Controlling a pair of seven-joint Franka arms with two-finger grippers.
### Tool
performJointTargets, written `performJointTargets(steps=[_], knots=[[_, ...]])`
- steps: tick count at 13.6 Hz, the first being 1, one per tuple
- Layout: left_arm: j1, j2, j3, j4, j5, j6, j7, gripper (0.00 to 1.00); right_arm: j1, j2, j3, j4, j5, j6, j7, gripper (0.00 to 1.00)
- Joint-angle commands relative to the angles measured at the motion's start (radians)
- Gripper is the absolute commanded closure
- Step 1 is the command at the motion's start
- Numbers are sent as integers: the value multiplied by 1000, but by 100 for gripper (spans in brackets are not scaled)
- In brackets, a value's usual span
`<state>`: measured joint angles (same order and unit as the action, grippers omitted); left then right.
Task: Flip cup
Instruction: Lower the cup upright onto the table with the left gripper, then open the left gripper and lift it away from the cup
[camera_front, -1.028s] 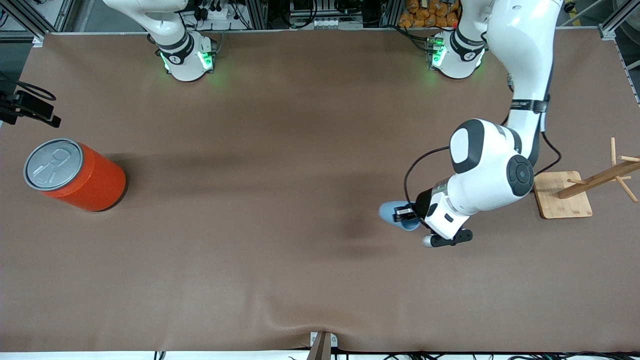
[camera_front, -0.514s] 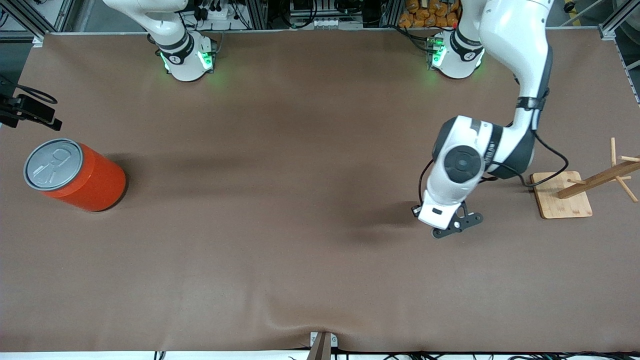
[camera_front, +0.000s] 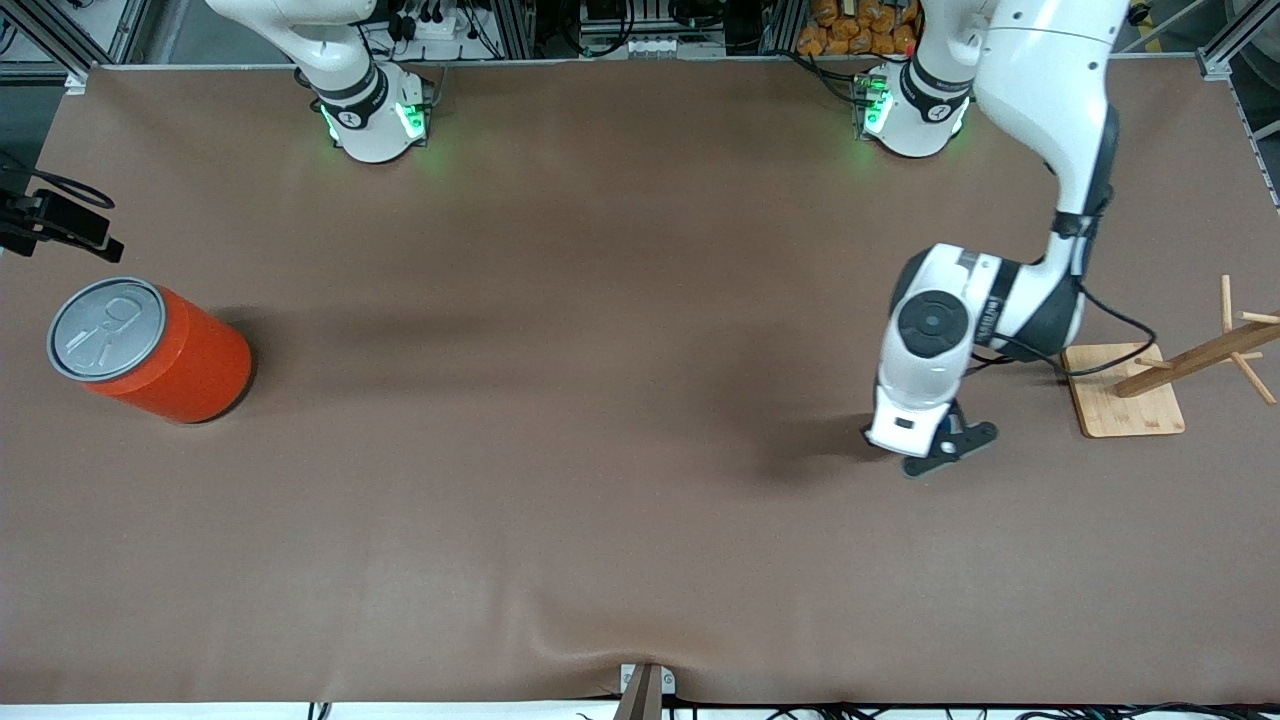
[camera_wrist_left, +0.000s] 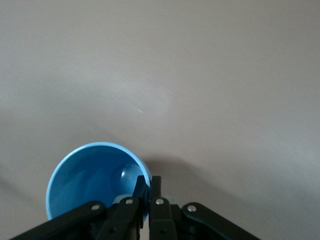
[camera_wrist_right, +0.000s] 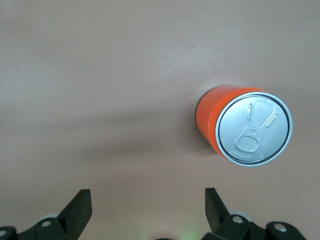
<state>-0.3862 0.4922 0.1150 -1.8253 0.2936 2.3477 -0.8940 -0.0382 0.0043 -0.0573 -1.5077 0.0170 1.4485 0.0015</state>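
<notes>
Left gripper (camera_wrist_left: 148, 197) over the tabletop (camera_front: 600, 400) toward the left arm's end, beside the wooden peg stand (camera_front: 1160, 375); jaws pinched nearly together on the rim of the light-blue cup (camera_wrist_left: 95, 180), mouth facing the wrist camera, darker blue inside showing. Cup hidden under the wrist in the front view. Right gripper (camera_wrist_right: 147, 205) waiting high above the tabletop near the orange can (camera_wrist_right: 240, 127), jaws spread wide, holding nothing. Can upright at the right arm's end, grey pull-tab lid up.

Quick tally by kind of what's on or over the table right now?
Cup, held by the left gripper: 1
Orange can: 1
Wooden rack: 1
Total: 3
</notes>
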Motion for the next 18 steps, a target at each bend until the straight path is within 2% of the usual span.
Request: performJointTargets(steps=[1, 4, 7, 8, 9, 10, 11, 12, 13, 14, 18], knots=[[46, -40, -8, -43, 27, 25, -3, 100, -14, 5, 13, 11, 0, -5, -8, 0], [58, -37, -11, -42, 6, 25, -8, 100, -15, 5, 13, 12, -2, -8, -8, 0], [70, -17, -12, -31, -83, 28, -8, 100, -14, 5, 13, 12, 0, -8, -8, 0], [70, -14, -12, -29, -91, 28, -6, 92, -15, 5, 13, 12, 0, -10, -8, 0], [70, -12, -11, -29, -91, 28, -5, 78, -15, 5, 13, 11, 0, -8, -8, 0], [66, -1, -11, -26, -90, 28, 0, 73, -15, 5, 13, 12, 0, -8, -8, 0], [61, 0, -11, -23, -91, 28, -2, 72, -15, 5, 13, 12, 0, -10, -8, 0], [58, 0, -11, -22, -91, 28, 0, 60, -15, 5, 13, 12, 0, -11, -8, 0], [58, 0, -9, -20, -91, 27, 1, 8, -15, 5, 13, 12, 0, -10, -8, 0], [58, -6, -11, -11, -88, 27, 3, 0, -15, 5, 13, 12, 0, -11, -8, 0], [69, -58, -29, 43, -91, -54, 29, 0, -15, 5, 13, 11, 0, -11, -8, 0]])
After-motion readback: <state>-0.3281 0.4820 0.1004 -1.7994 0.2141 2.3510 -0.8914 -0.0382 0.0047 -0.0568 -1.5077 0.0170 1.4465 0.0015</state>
